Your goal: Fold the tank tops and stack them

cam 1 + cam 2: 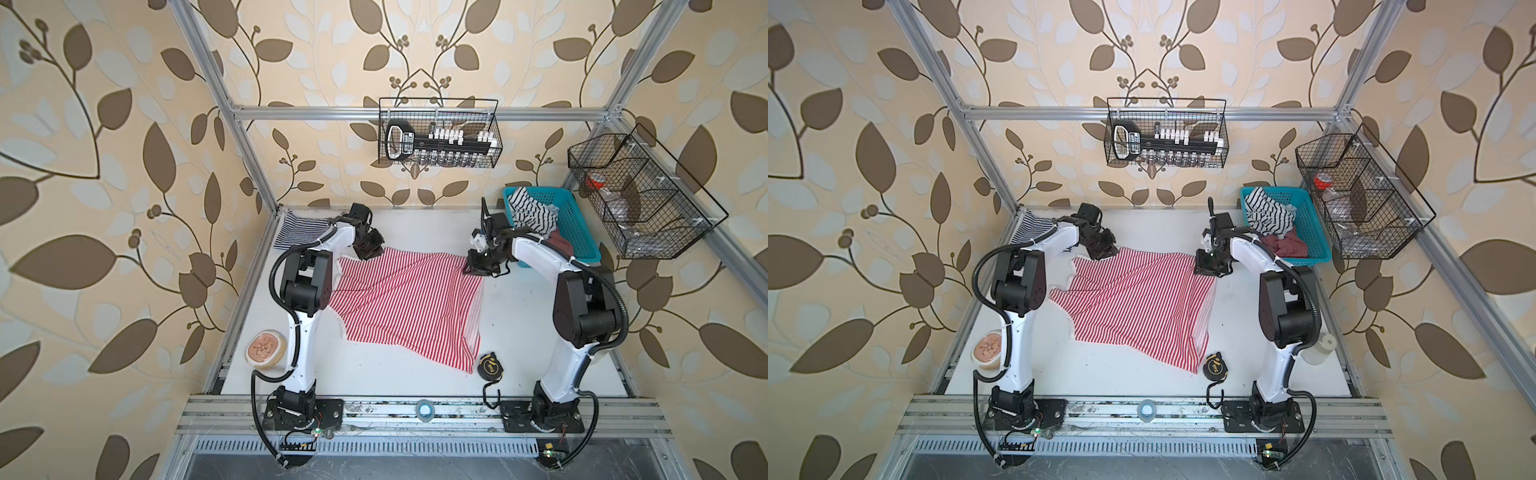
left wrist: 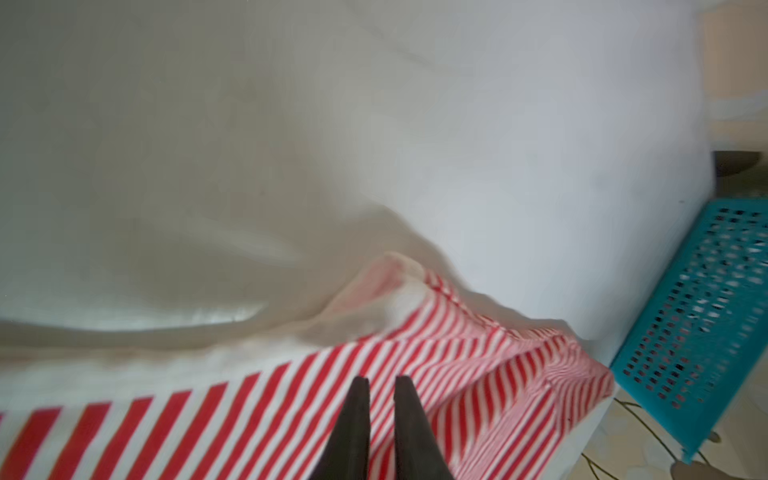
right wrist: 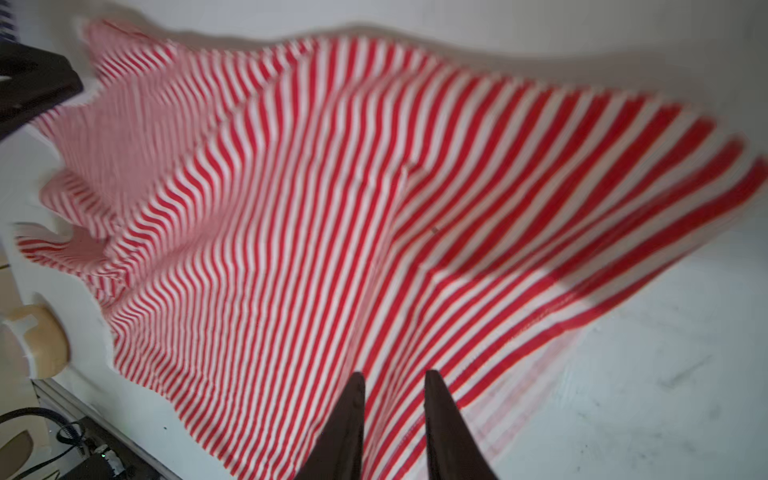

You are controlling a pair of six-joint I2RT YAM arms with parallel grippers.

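Red-and-white tank top (image 1: 407, 299) is lying spread out and a bit rumpled across the middle of the white table (image 1: 374, 374), with one side edge doubled over on the right. The left gripper (image 1: 368, 247) sits at the top's far left corner. From its wrist view the left gripper's fingers (image 2: 353, 419) are nearly together with only a slim gap, right over the striped cloth. Honestly can't tell if it's pinching any fabric or just sitting above it. The right gripper (image 1: 478, 266) is at the far right corner, and its fingers (image 3: 440, 415) stand clearly apart with stripes showing through the gap, so that one looks let go. The navy-and-white tank top (image 1: 301, 228) is over in the far left corner of the table, partly hidden behind the left arm. There's a teal basket (image 1: 577, 224) at the far right holding more cloth. A black and yellow tape measure (image 1: 490, 365) is just beside the red top's near right corner.
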